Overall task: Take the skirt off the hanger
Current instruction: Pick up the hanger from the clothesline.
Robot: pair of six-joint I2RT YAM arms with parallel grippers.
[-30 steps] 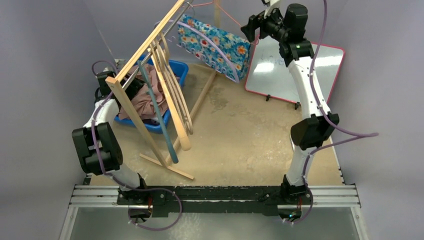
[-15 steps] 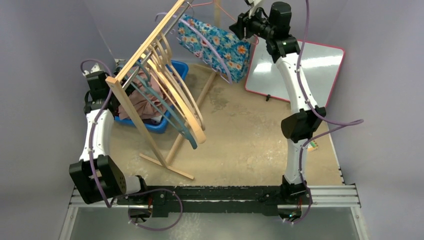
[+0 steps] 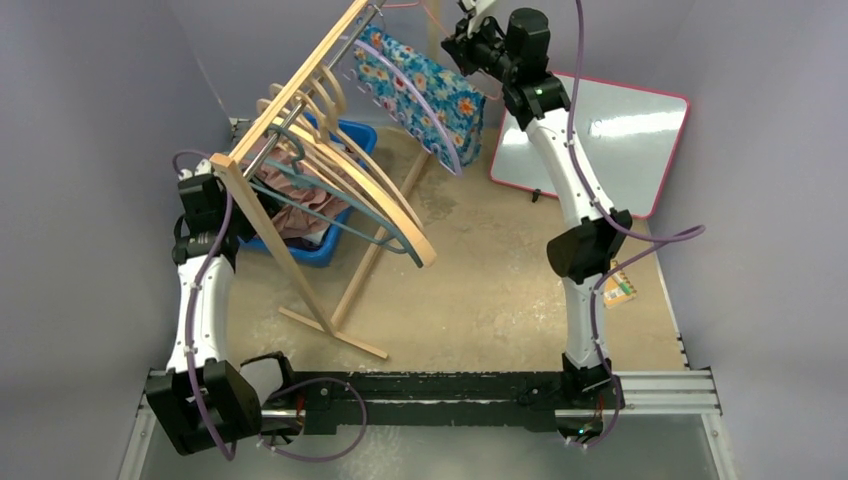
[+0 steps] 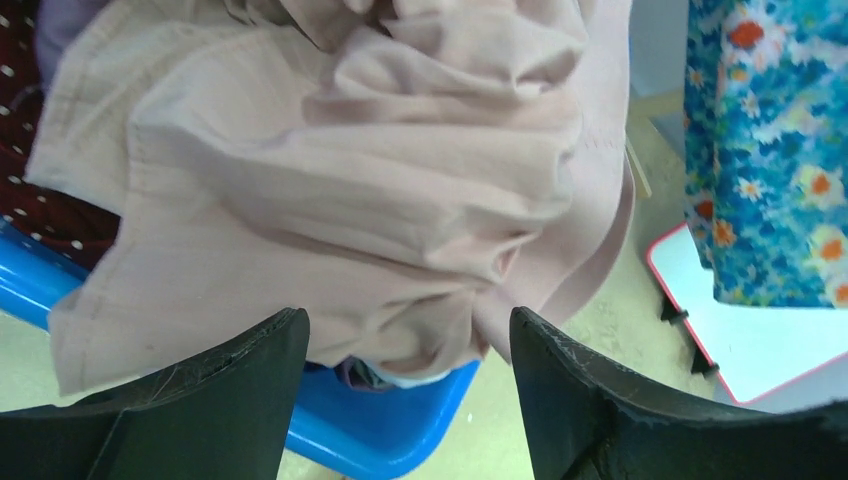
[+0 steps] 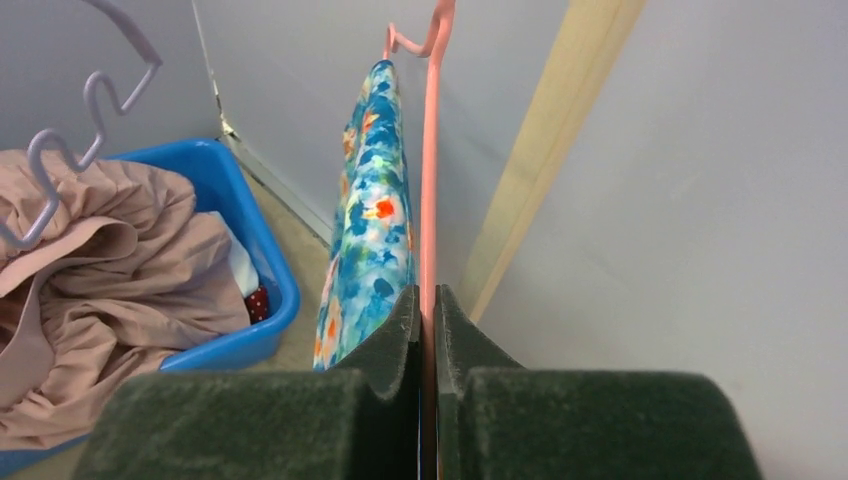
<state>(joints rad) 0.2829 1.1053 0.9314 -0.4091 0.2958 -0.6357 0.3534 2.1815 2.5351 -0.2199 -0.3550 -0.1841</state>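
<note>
The skirt (image 3: 425, 88), blue with a flower print, hangs on a thin pink hanger (image 5: 430, 170) from the far end of the wooden rack (image 3: 290, 100). In the right wrist view the skirt (image 5: 368, 230) drops just left of the hanger wire. My right gripper (image 3: 463, 40) is high at the back beside the skirt's top. That gripper (image 5: 427, 305) is shut on the pink hanger's wire. My left gripper (image 3: 212, 210) reaches in under the rack's near end. In its own view the left gripper (image 4: 405, 335) is open over pink cloth (image 4: 330, 180), holding nothing.
A blue bin (image 3: 352, 150) of crumpled clothes sits under the rack. Several empty wooden hangers (image 3: 385, 195) and a teal one swing from the rail. A lilac hanger (image 5: 90, 110) hangs close to the skirt. A pink-framed whiteboard (image 3: 600, 140) lies at the back right.
My right gripper moved left to the pink hanger and shut on its wire. The left arm drew back towards the near left. The empty hangers swung out to the right.
</note>
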